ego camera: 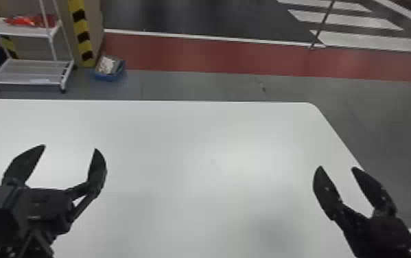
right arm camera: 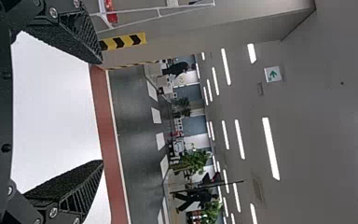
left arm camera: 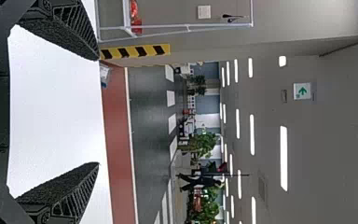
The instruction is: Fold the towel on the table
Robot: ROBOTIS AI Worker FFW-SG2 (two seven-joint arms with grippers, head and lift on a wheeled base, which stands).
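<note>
The white table (ego camera: 194,137) spreads under both arms in the head view, and no towel can be made out on it. Over its left part, my left gripper (ego camera: 70,147) stands open with its fingers wide apart and nothing between them. My right gripper (ego camera: 337,168) is open too, over the table's right edge, its gap bare. In the left wrist view, the left gripper (left arm camera: 99,112) has the white tabletop (left arm camera: 56,107) beyond its spread fingers. The right wrist view has the right gripper (right arm camera: 102,112) parted in the same way, with the tabletop (right arm camera: 53,112) behind it.
Beyond the table's far left corner stand a white shelf cart (ego camera: 29,72) with red items on top, a yellow-black striped post (ego camera: 81,34) and a blue bin (ego camera: 109,68) on the floor. A thin pole (ego camera: 323,25) rises from the floor at the far right.
</note>
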